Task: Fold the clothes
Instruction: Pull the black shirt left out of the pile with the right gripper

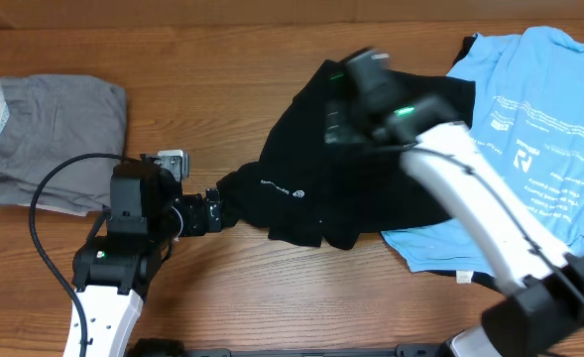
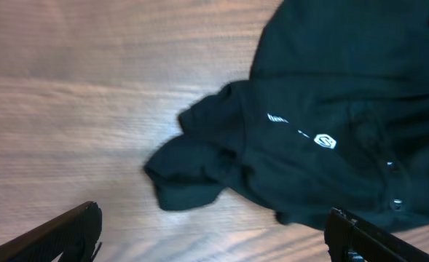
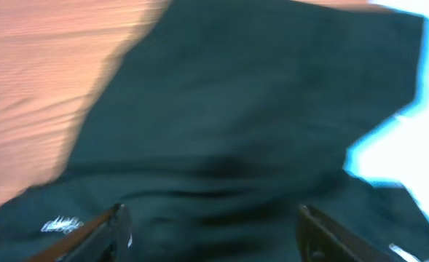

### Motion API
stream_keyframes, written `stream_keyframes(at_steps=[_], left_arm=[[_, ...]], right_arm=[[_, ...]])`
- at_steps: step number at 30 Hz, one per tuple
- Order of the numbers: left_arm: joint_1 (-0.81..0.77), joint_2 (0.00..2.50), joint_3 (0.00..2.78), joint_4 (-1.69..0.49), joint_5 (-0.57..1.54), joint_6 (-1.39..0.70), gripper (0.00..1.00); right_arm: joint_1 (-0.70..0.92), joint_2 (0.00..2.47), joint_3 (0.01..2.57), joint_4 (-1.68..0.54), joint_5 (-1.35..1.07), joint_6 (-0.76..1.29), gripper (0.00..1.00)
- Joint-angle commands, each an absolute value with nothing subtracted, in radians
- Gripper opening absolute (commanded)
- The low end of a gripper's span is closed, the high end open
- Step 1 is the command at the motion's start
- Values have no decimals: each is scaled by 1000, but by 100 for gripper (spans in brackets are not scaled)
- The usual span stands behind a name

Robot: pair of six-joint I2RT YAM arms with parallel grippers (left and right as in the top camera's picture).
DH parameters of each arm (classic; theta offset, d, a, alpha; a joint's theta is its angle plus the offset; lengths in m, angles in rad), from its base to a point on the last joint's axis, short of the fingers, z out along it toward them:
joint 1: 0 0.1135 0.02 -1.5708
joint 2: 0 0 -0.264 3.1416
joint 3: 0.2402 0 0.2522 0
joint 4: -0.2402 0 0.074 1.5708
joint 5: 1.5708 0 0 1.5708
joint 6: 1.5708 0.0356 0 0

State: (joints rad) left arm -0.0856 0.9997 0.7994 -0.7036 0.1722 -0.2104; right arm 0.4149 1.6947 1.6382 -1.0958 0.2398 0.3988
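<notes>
Two robot arms work over a wooden table (image 1: 222, 50) with the folding job only partly done. A grey pile (image 1: 63, 134) lies neatly folded at the table's left end, well apart from the rest, and looks like finished work. The black tee (image 1: 361, 188) lies crumpled at the centre, logo up, one sleeve trailing toward the left arm and its right side lapping over the blue tee (image 1: 534, 129). No fold is made in it yet.

The blue tee lies spread at the right end, print up, wrinkled and unfolded, with part of it hidden under the right arm.

The left gripper (image 2: 214, 240) hangs well above the table just beside the trailing sleeve, its fingers (image 2: 68, 234) spread wide with only bare wood and the sleeve's edge ahead of them; it holds nothing. The right gripper (image 3: 214, 233) hovers over the body of the black tee near its upper edge, its fingers (image 3: 108, 231) apart and no cloth seen pinched between them, though the view is blurred.

By this showing, the black tee has first to be flattened, then folded, and the blue one after it. Most of the job appears to lie ahead.
</notes>
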Motion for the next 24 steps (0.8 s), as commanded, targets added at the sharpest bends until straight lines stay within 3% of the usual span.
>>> stream_keyframes(at_steps=[1, 11, 15, 17, 18, 19, 20, 21, 24], left_arm=[[-93, 1081, 820, -709, 279, -348, 100], [-93, 1493, 820, -591, 471, -522, 100], [-94, 1621, 820, -426, 568, -543, 90], [-95, 1656, 820, -369, 574, -544, 79], [-95, 1674, 820, -331, 574, -543, 69], [-95, 1687, 820, -288, 573, -540, 34], [-95, 1688, 820, -253, 573, -530, 12], [-91, 1686, 823, -226, 573, -520, 4], [-66, 1659, 874, -208, 561, -481, 4]], right_arm=[[275, 1640, 1660, -1182, 245, 524, 78], [-13, 1640, 1656, -1355, 242, 471, 85], [-55, 1640, 1656, -1382, 241, 471, 85], [-58, 1640, 1656, -1389, 241, 471, 85], [-57, 1640, 1656, -1394, 241, 471, 86], [-57, 1640, 1656, -1397, 241, 467, 86], [-57, 1640, 1656, -1397, 242, 467, 86], [-57, 1640, 1656, -1398, 241, 467, 86], [-57, 1640, 1656, -1403, 241, 467, 86]])
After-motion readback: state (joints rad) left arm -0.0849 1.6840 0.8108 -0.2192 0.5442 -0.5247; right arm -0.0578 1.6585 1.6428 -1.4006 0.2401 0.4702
